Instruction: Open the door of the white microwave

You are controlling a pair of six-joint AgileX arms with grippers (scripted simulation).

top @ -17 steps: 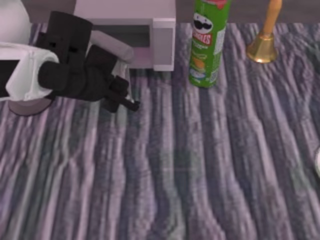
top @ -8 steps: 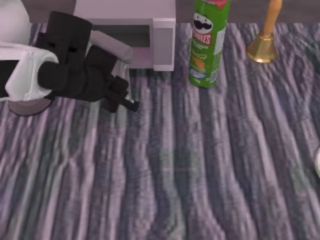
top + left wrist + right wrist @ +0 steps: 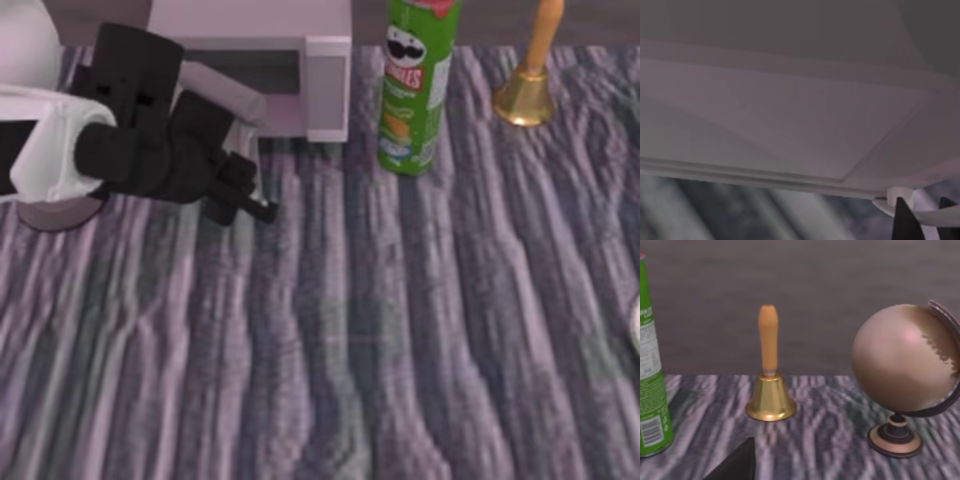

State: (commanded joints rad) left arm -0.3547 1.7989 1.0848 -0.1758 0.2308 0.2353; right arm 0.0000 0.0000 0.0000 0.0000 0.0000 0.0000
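Left claw [image 3: 255, 195] grips the door [image 3: 225, 90], swung outward from the white microwave [image 3: 290, 60].

My left arm reaches in from the top view's left edge, its white forearm leading into a black wrist block, and the left pincer [image 3: 248, 200] points toward the right and slightly toward the near edge. In the left wrist view two dark fingertips [image 3: 902, 220] show close together at the frame's edge. My right arm is parked out of the top view.
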